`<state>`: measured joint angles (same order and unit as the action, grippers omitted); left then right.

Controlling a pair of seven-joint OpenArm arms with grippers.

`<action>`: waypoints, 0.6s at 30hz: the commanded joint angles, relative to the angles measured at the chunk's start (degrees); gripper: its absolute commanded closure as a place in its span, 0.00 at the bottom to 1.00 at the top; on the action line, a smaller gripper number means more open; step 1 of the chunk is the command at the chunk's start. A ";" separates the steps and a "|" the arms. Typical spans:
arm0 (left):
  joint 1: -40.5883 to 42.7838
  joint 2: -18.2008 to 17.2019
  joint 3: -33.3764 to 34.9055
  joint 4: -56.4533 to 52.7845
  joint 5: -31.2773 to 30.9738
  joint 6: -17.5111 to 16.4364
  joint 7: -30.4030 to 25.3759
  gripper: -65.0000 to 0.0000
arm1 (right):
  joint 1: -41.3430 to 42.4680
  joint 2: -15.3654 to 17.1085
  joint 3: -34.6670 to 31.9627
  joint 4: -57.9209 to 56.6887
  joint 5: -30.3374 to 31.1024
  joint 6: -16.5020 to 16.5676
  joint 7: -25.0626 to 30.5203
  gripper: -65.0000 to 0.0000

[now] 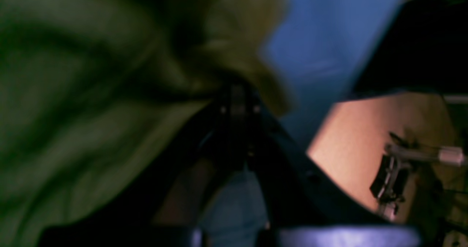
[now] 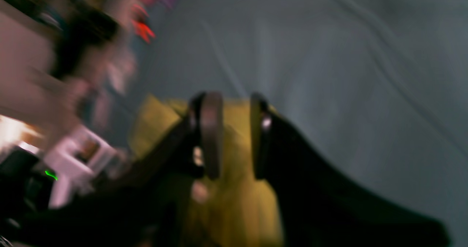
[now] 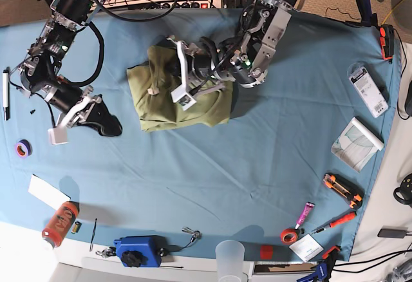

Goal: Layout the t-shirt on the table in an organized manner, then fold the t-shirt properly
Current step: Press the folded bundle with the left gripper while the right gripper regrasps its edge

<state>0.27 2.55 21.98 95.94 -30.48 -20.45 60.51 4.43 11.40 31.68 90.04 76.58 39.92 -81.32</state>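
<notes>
On wrinkled blue table (image 3: 270, 147), soft olive t-shirt (image 3: 154, 111), folded roughly rectangular

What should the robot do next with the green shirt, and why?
Probably lift the left tool a little and carry the pinched fabric across the t-shirt. That tool is shut with cloth bunched at its tip, and the t-shirt lies partly folded on the table. The right tool is open, off to the side.

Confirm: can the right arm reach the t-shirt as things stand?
Likely yes: the right gripper sits raised over the table just beside the t-shirt, jaws apart, with nothing between them.
</notes>
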 commanded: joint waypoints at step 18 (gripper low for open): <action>0.68 -3.91 -0.15 20.39 20.65 12.72 3.76 1.00 | 0.96 0.81 -24.24 1.01 6.43 0.08 1.32 0.84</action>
<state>1.48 -1.93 21.78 115.35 -9.32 -7.68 65.04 4.43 11.57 7.03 90.11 81.65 39.94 -81.01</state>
